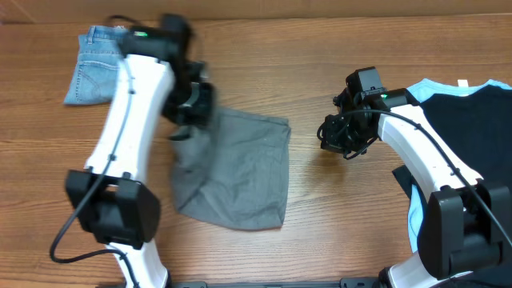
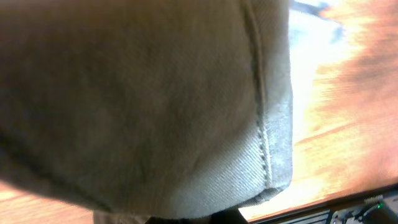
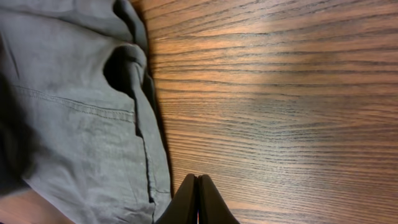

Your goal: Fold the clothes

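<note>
Grey cotton shorts mid-fold, clamped in left gripper.
Blue denim shorts apparently folded; black tee pending beside closed, empty right gripper.

Grey shorts lie central, corner lifted (denim shorts left, black tee right).

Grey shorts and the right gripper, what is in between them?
Nothing but bare wooden table lies between the grey shorts and the right gripper. The overhead view shows it best.
</note>
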Robot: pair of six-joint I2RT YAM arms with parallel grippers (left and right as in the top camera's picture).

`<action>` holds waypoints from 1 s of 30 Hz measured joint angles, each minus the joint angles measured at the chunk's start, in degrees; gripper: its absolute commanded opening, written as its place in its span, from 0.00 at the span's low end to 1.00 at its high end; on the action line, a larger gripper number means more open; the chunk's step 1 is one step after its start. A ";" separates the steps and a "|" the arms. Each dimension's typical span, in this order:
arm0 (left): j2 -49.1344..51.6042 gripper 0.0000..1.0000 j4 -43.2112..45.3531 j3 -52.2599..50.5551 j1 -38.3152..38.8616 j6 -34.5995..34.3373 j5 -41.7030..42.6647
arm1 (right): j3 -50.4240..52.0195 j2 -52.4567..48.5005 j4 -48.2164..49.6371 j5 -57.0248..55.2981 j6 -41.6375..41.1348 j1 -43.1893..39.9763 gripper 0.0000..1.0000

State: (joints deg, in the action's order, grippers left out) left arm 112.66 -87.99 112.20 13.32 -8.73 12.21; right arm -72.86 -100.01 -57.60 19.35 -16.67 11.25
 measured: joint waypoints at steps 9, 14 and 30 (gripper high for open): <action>0.24 0.42 3.56 0.00 16.59 -8.31 -4.92 | 0.00 0.00 0.02 -0.79 0.15 0.00 0.04; 2.16 0.31 4.68 0.00 22.08 -11.61 -5.29 | 0.00 0.00 -0.09 -1.64 0.20 0.00 0.04; 3.13 0.24 -4.85 0.00 15.93 -12.15 -12.52 | 0.00 0.00 -5.07 10.93 13.11 1.18 0.51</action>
State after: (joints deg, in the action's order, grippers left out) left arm 115.79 -92.84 112.20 29.26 -20.88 -0.32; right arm -72.86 -100.01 -62.67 30.28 -3.55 12.43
